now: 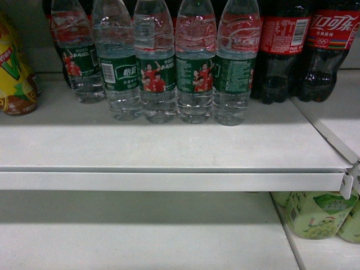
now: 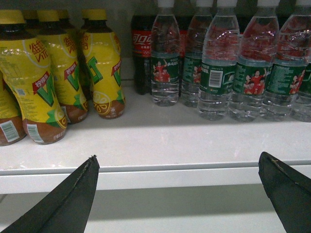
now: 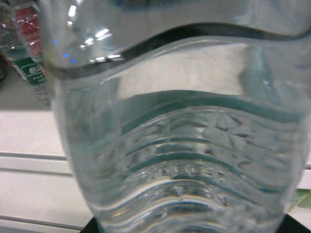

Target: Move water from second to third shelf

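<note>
A clear ribbed plastic water bottle (image 3: 180, 145) fills the right gripper's view, apparently clamped upright. The left gripper (image 2: 177, 194) hangs spread below the white shelf (image 2: 146, 141), empty.

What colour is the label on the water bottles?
Green, with white characters and red-shirted people, on each water bottle; clearest in the head view.

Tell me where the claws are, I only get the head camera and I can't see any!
Observer: The left claw is open, its fingers spread wide before the shelf edge.
Operator: And the other one?
Observer: A clear ribbed water bottle fills the right wrist view, very close; I cannot tell whether the right claw grips it.
Operator: What colour are the caps?
Observer: The shelved water bottles have white caps.
</note>
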### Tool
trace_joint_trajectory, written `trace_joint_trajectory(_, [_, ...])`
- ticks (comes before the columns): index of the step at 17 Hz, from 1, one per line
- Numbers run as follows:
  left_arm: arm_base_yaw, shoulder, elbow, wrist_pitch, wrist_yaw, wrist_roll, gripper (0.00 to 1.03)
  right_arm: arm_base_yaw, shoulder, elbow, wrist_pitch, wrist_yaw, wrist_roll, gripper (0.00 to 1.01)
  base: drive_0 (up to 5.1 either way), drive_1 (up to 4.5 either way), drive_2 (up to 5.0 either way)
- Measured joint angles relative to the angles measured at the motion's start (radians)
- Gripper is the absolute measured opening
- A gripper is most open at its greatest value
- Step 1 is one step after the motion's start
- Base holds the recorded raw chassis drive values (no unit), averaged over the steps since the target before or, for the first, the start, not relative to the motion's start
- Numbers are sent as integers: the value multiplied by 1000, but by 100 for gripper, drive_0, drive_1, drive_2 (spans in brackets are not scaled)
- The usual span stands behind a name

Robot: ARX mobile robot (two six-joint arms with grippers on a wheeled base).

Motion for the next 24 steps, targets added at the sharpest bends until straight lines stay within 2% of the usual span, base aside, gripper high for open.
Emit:
trace_joint_trajectory(7, [0,0,0,0,0,0,98,-47,-77,-15,-48,-5,1,40,0,0,0])
trace_joint_trajectory(9, [0,0,0,0,0,0,98,-67,-132,-21,-86,-13,16,40,0,0,0])
trace_joint_trajectory(13, [0,0,0,0,0,0,98,-66,-163,-22,-116,-23,45,40,0,0,0])
trace_joint_trajectory(15, [0,0,0,0,0,0,98,-60,-163,-22,-114,0,46,40,0,0,0])
trace_joint_trajectory(24, [0,0,0,0,0,0,98,-60,-163,-22,-125,0,46,40,0,0,0])
